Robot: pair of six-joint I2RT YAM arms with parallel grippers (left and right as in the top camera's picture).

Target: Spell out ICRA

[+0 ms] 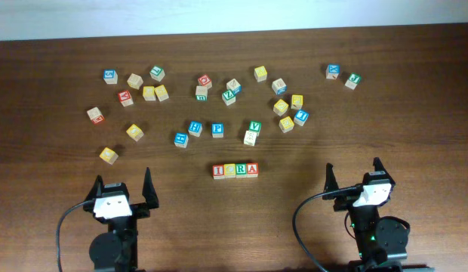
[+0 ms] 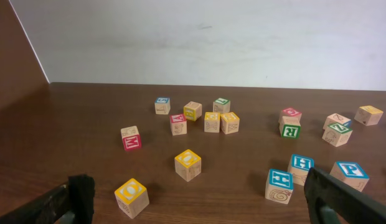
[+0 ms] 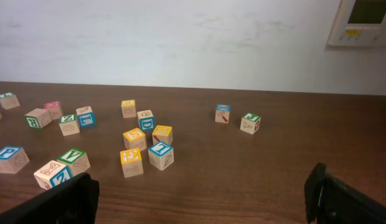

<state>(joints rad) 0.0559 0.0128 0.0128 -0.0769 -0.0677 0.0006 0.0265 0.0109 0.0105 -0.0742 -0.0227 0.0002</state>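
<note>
Four letter blocks point(image 1: 235, 170) stand side by side in a row at the table's middle front, reading I, C, R, A in the overhead view. My left gripper point(image 1: 122, 189) is open and empty at the front left, well away from the row. My right gripper point(image 1: 354, 178) is open and empty at the front right. In the left wrist view the fingers point(image 2: 199, 199) frame a yellow block point(image 2: 131, 197). In the right wrist view the fingers point(image 3: 202, 199) frame bare table. The row is out of both wrist views.
Several loose letter blocks lie scattered across the far half of the table, among them a yellow one point(image 1: 108, 155) at the left, blue ones point(image 1: 195, 128) near the middle, and a pair point(image 1: 343, 75) at the far right. A white wall point(image 2: 199, 37) rises behind the table.
</note>
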